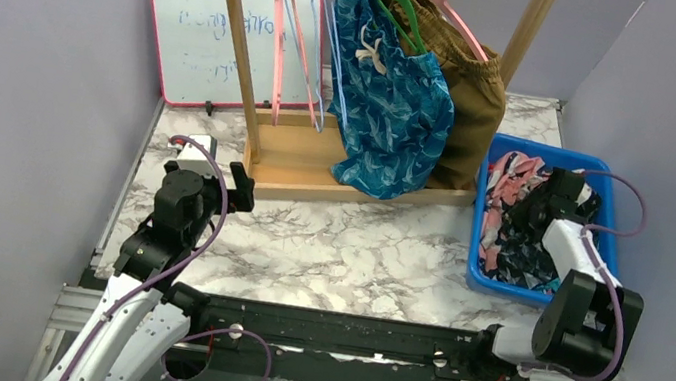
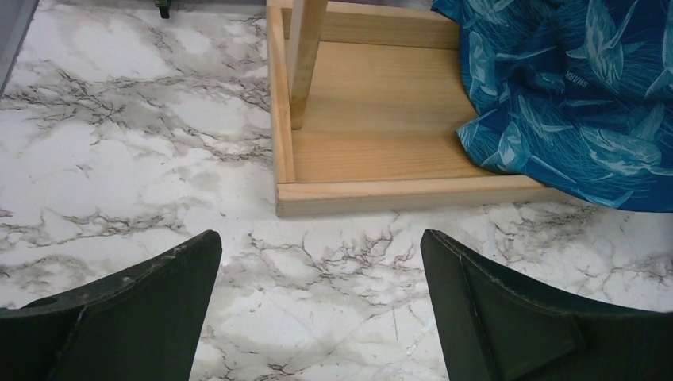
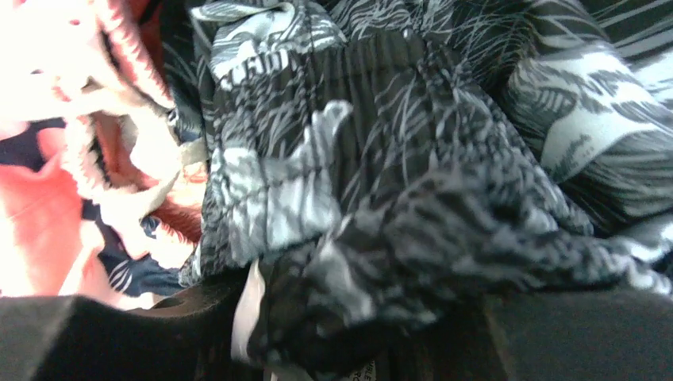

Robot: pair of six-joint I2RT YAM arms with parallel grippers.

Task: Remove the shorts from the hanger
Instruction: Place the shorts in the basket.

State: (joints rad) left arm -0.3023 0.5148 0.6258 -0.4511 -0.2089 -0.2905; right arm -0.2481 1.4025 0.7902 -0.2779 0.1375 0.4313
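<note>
Your left end effector hangs over the table, fingers wide apart. Teal-blue shorts are ahead-right of it, hanging on the rack. Your right end effector is pressed into black patterned shorts; grip cannot be told.

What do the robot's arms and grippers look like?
Both arms have chunky black joint housings and smooth white links, the left arm and right arm each trailing a looping purple cable. The left gripper has dark wedge-shaped fingers; the right gripper is black too.
</note>
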